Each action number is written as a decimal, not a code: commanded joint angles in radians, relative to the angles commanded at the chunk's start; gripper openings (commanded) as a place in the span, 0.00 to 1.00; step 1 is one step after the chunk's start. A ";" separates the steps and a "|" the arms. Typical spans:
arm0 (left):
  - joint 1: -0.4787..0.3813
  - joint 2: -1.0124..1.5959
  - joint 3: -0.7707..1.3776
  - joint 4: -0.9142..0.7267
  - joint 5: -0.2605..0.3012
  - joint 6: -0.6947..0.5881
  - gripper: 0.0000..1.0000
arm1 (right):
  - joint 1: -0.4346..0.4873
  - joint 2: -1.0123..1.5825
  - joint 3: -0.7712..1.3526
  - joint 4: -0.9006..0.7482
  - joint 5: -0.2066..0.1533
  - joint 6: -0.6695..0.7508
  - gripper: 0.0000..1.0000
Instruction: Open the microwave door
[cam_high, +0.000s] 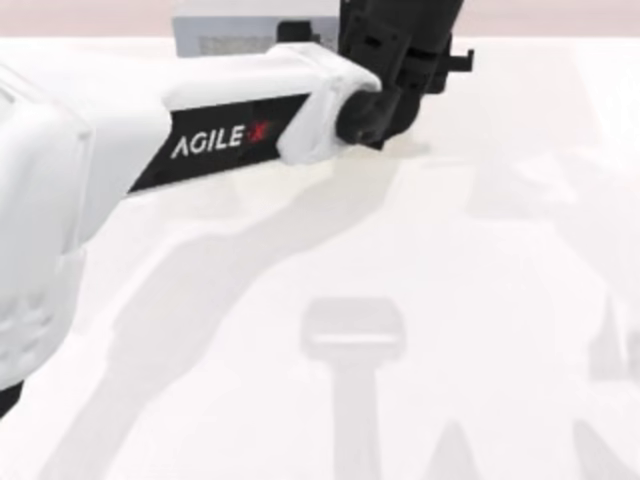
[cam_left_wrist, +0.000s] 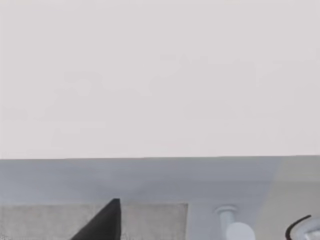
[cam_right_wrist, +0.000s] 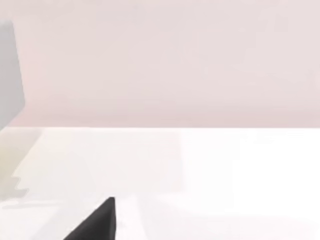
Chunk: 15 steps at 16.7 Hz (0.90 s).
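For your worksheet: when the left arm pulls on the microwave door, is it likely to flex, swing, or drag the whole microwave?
The microwave door looks like a flat rigid panel, so it probably swings without flexing. The microwave seems small and boxy, so a hard pull might slide it across the table.

Just a plain white table (cam_high: 500, 280) spread out under and on the near side of the left gripper (cam_high: 405, 60); pale pinkish wall (cam_right_wrist: 200, 60) past its far edge; soft grey shadows on the tabletop; long bent shadow (cam_high: 190, 300) trailing from right below the gripper off to its left; T-shaped shadow (cam_high: 353, 340) well apart from the gripper, mid-table; couple of pointy shadows (cam_high: 450, 455) farther from it still, at the near edge.
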 joint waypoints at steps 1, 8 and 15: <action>0.000 0.000 0.000 0.000 0.000 0.000 0.85 | 0.000 0.000 0.000 0.000 0.000 0.000 1.00; 0.000 0.000 0.000 0.000 0.000 0.000 0.32 | 0.000 0.000 0.000 0.000 0.000 0.000 1.00; 0.000 0.000 0.000 0.000 0.000 0.000 0.00 | 0.000 0.000 0.000 0.000 0.000 0.000 1.00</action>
